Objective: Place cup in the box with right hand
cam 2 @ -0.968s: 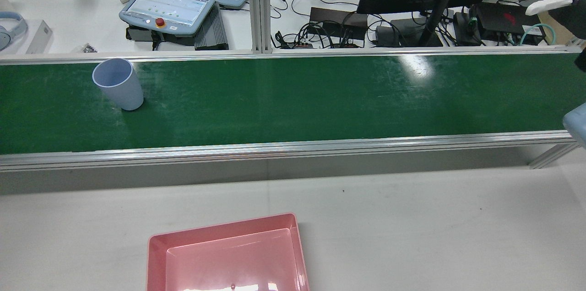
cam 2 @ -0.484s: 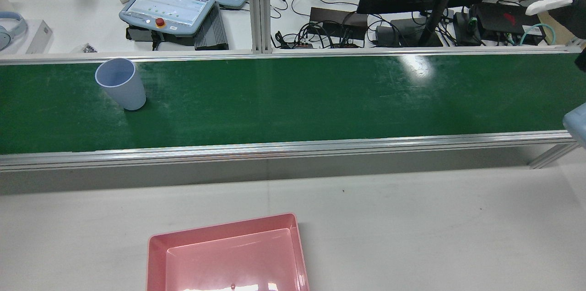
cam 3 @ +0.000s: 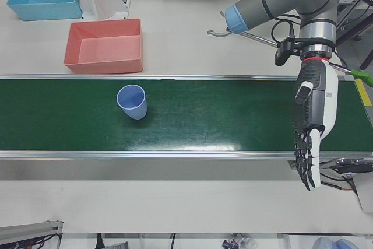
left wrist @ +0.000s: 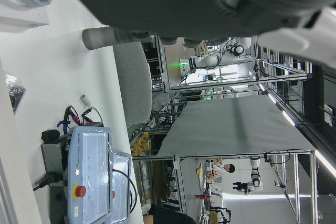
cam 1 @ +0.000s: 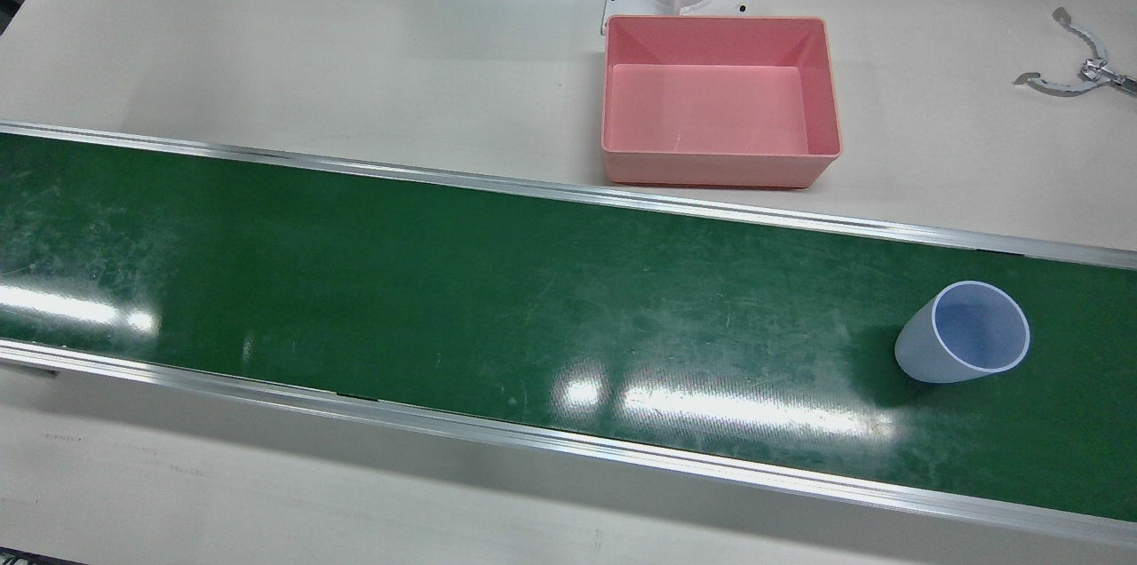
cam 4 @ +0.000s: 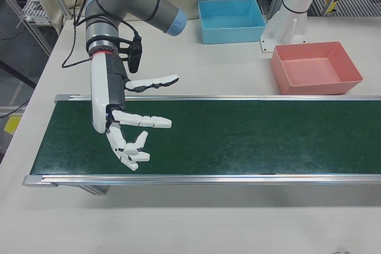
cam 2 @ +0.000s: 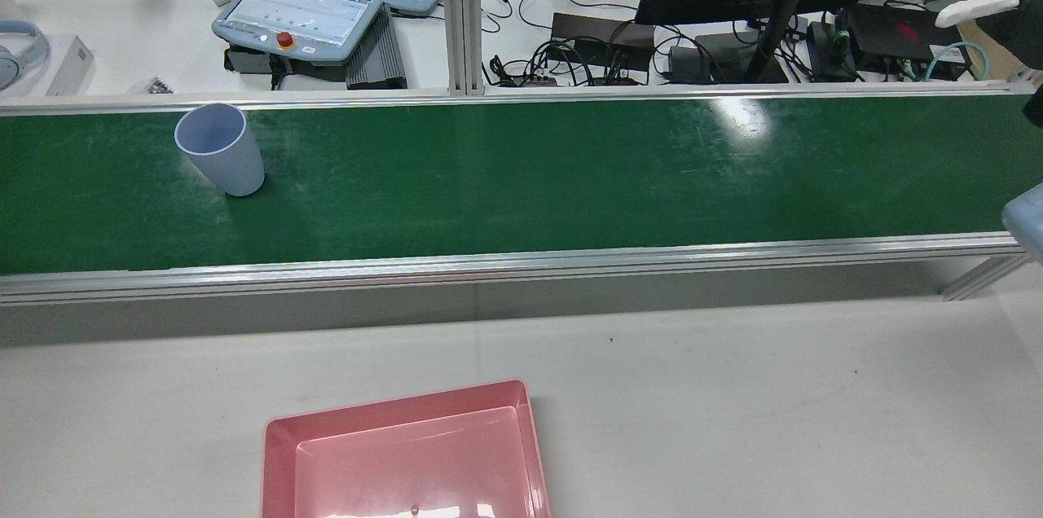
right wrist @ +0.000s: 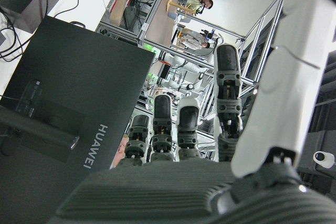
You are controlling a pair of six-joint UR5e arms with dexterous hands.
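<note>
Task not started. Cup (cam 1: 964, 343) stands upright, untouched, on the belt (cam 1: 444, 298) at right of the front view. Box (cam 1: 719, 99), top centre on the counter, holds nothing. Right hand (cam 4: 134, 129) spread, holding nothing, well apart from the cup. Grasp, carry and placement all remain.

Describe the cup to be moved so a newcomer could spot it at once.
Find the long green conveyor belt that crosses the table. Near the middle, slightly to the robot's left, stands the pale blue cup, upright and open-mouthed. It is the only thing on the belt; the pink box sits off the belt on the white tabletop.
</note>
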